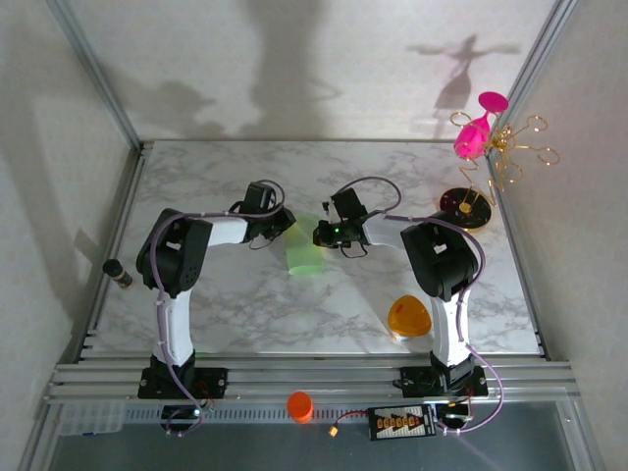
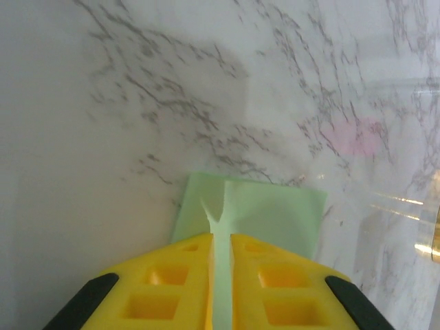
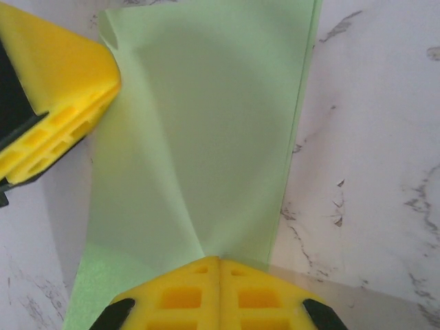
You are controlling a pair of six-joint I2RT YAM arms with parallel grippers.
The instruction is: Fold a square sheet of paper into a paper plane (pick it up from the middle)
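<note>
The square sheet of paper (image 1: 305,257), pale green, hangs bent between my two grippers at the middle of the marble table. My left gripper (image 1: 287,228) is partly open at one edge. In the left wrist view the paper (image 2: 275,213) runs up through the thin gap between the yellow fingers (image 2: 185,275) of that gripper (image 2: 221,237) and puckers just past them. My right gripper (image 3: 220,260) is shut on the opposite edge of the sheet (image 3: 206,137), which curves away toward the left gripper's finger (image 3: 55,103). The paper plane is out of view.
An orange rounded-triangle object (image 1: 409,317) lies near the right arm's base. A gold wire stand with a pink glass (image 1: 481,132) and a dark round base (image 1: 466,208) sit at the back right. A small dark bottle (image 1: 119,274) stands at the left edge.
</note>
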